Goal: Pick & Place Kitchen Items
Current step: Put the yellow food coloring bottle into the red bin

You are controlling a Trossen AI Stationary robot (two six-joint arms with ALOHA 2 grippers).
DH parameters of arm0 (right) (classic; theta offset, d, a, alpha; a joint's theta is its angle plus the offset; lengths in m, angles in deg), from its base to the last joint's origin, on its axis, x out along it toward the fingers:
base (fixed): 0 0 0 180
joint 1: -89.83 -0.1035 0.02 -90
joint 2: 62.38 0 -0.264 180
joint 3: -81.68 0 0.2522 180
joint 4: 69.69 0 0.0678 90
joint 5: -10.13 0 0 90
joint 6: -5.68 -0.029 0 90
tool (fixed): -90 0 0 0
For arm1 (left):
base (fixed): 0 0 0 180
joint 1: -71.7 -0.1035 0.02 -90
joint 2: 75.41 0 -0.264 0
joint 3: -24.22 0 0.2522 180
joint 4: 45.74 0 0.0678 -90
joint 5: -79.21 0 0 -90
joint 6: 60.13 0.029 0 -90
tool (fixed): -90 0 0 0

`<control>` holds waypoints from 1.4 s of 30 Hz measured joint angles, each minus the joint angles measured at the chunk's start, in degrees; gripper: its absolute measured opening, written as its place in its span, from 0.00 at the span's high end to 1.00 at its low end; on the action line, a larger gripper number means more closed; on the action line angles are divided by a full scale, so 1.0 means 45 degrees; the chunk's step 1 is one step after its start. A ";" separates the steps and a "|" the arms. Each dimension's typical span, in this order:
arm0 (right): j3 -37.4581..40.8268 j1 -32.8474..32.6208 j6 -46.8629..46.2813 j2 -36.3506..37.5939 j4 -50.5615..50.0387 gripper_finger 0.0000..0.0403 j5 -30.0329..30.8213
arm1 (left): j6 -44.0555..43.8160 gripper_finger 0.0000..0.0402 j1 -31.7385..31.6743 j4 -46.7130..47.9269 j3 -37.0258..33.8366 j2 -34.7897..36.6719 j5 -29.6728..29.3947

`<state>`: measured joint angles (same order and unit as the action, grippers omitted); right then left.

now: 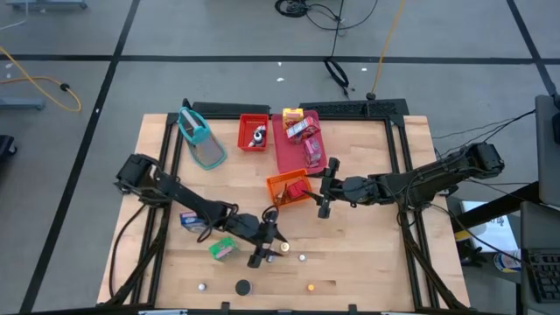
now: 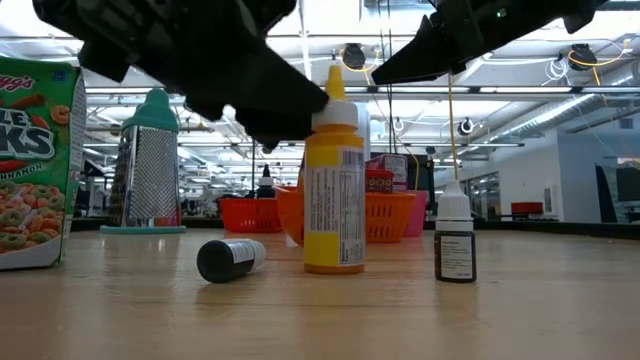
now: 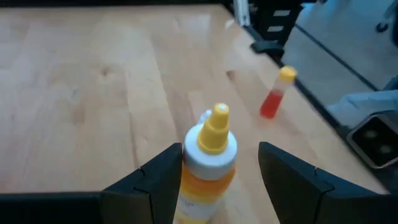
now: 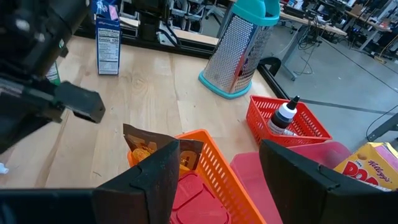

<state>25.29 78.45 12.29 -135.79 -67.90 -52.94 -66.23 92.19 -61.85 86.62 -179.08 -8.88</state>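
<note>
A yellow-orange squeeze bottle with a white collar and yellow nozzle stands upright on its base on the table, as the low view shows. My left gripper is open, one finger on each side of the bottle's shoulder, near the table's near edge. My right gripper is open above the orange tray, which holds a brown packet; in the high view it hovers at that tray's right side. My left gripper has one finger close against the bottle's shoulder, and the other finger stands apart. I cannot tell whether the near finger touches. The bottle stays upright on the table.
A green cereal box, a blue box, a black cap and small bottles lie near the near edge. A red bottle lies beyond the squeeze bottle. The teal grater, red tray and pink tray stand at the far side.
</note>
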 joint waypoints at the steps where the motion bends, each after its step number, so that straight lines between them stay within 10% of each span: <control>1: 0.0000 0.0002 0.0000 0.0000 -0.0002 0.47 0.0000 | -0.0002 0.47 0.0000 -0.0129 -0.0004 -0.0126 -0.0114; 30: 0.0310 0.0001 -0.0267 0.0000 0.0092 0.47 0.0000 | 0.0281 0.78 -0.0335 -0.0798 -0.0004 -0.0373 0.0288; 42: 0.0534 0.0005 -0.0549 0.0000 0.0218 0.47 0.0000 | 0.0225 0.78 -0.0757 0.3057 -0.0003 0.4146 -0.2510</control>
<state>27.69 78.47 9.82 -135.79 -66.92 -52.94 -65.22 88.79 -48.09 86.61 -160.42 -20.18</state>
